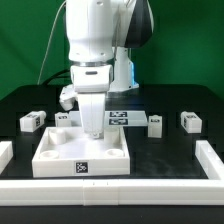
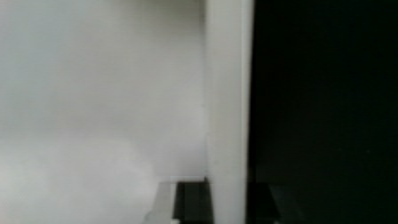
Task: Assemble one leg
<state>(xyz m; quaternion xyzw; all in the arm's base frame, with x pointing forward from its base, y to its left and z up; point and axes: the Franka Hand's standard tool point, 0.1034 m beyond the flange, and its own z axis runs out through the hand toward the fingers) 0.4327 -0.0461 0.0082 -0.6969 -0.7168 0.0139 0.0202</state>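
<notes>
Rail (image 1: 120, 188), then panel (image 1: 60, 158); end effector (image 1: 92, 130) over panel; leg (image 1: 155, 124) outside.

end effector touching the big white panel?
Yes. Exterior view: the end effector is low over the white panel, its tip overlapping it, no gap or contact plainly shown. Wrist view shows the panel's rim between the gripper's two fingers.

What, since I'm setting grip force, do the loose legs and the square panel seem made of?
Legs: probably hard matte white plastic; crisp edges, no sheen, black printed tags. Square panel: likely the same plastic; uniform white, moulded-looking corner sockets. Small pictures leave it open.
</notes>
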